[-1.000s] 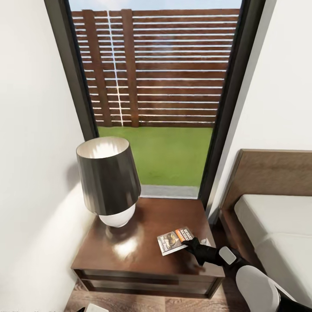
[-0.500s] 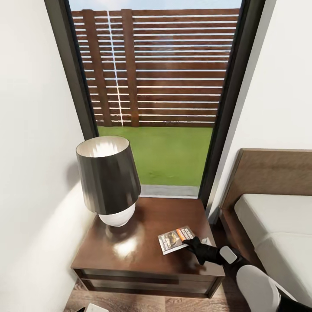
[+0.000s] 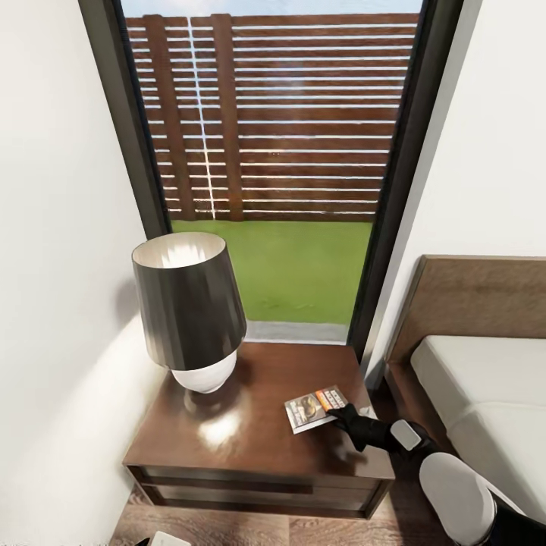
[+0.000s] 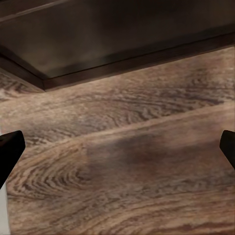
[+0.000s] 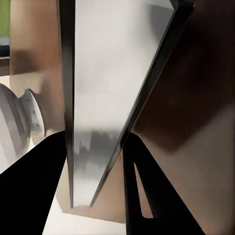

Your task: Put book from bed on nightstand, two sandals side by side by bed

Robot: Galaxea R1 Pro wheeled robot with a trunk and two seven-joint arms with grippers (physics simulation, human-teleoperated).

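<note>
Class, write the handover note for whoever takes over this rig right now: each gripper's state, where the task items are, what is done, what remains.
Right gripper: shut on the book, held over the nightstand, beside the lamp.
Left gripper: open, empty, above the wood floor.
Bed: to the right of the nightstand.
Done: book carried to the nightstand.
Left: release the book, then set both sandals side by side next to the bed.

Bed [image 3: 485, 394]: cut off by the head view's right edge. Book [image 3: 314, 408]: cover lettering too small to read; near corner hidden by right gripper [image 3: 343, 415].
</note>
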